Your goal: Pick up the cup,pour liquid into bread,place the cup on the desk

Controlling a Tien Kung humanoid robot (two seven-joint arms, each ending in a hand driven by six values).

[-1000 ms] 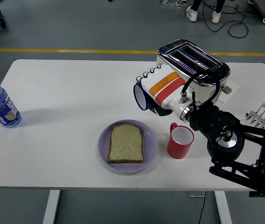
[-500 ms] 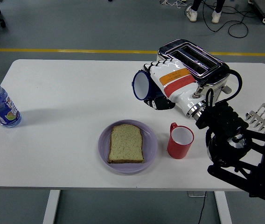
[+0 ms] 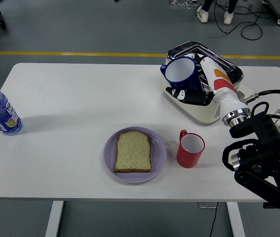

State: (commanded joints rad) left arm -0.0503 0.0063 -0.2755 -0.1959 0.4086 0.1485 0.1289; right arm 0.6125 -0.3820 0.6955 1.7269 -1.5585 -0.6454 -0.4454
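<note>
- Right hand (image 3: 199,81), upper right of frame: fingers wrapped round the blue cup (image 3: 181,73), held in the air in front of the toaster (image 3: 219,69), mouth facing up and toward the camera.
- Bread (image 3: 133,151) lies flat on the purple plate (image 3: 158,157), lower centre.
- Red mug (image 3: 190,149) stands upright just right of plate.
- Water bottle (image 3: 0,109) at far left edge of the table (image 3: 81,98).
</note>
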